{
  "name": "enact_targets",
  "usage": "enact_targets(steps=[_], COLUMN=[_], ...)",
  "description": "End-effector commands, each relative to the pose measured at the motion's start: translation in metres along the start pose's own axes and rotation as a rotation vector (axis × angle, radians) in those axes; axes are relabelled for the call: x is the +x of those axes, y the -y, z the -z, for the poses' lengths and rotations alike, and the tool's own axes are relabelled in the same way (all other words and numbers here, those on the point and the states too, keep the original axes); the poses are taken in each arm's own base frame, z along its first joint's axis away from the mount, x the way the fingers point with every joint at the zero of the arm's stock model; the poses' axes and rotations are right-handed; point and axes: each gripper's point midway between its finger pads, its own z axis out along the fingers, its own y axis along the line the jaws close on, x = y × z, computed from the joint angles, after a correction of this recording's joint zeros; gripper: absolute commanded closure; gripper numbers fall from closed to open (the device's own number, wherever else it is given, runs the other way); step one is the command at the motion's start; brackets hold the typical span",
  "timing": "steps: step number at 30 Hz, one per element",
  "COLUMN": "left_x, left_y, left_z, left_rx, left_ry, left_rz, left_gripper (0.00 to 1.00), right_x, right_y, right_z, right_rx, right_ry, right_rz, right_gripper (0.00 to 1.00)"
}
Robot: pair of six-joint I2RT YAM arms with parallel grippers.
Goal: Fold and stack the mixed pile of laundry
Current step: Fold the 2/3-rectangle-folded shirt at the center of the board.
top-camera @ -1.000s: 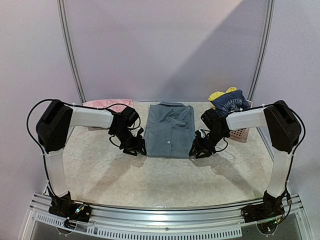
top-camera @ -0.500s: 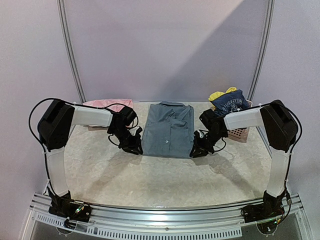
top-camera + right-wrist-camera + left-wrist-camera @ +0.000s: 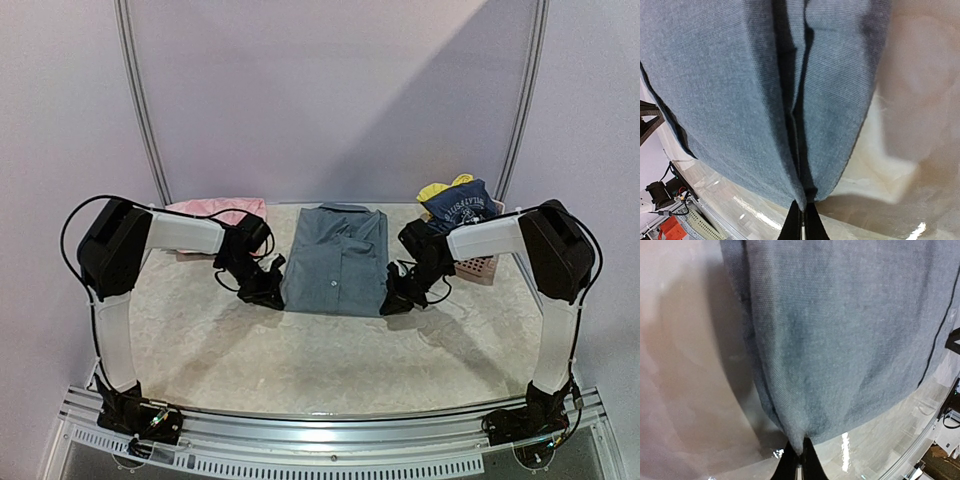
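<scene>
Shirt corners sit pinched in left hand and right hand, both low.

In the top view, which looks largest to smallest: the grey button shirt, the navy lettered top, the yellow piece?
1. grey collared button shirt
2. navy fabric top with white lettering, partly hidden
3. yellow cloth piece, mostly hidden behind the navy top

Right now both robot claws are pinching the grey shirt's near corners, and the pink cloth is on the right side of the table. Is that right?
Not quite. The pink cloth lies on the left side, behind the left arm; the top view shows it. The left gripper and right gripper are indeed each pinching a near corner of the grey shirt.
</scene>
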Motion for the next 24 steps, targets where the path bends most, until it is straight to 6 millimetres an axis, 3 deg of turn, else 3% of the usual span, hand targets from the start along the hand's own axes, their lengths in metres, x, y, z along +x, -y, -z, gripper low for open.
enact_targets(steps=[1, 12, 24], left_x=[0.020, 0.067, 0.115], left_y=[-0.008, 0.024, 0.064], left_z=[0.007, 0.022, 0.065], left_rx=[-0.015, 0.020, 0.050], left_ry=[-0.017, 0.006, 0.074], left_rz=[0.030, 0.022, 0.020], left_gripper=[1.00, 1.00, 1.00], right_x=[0.020, 0.058, 0.111], right_y=[0.014, 0.008, -0.005], right_z=[0.004, 0.037, 0.082], right_rx=[0.056, 0.039, 0.050], right_ry=[-0.031, -0.049, -0.001], right_rz=[-0.018, 0.016, 0.042], right_gripper=[1.00, 1.00, 1.00])
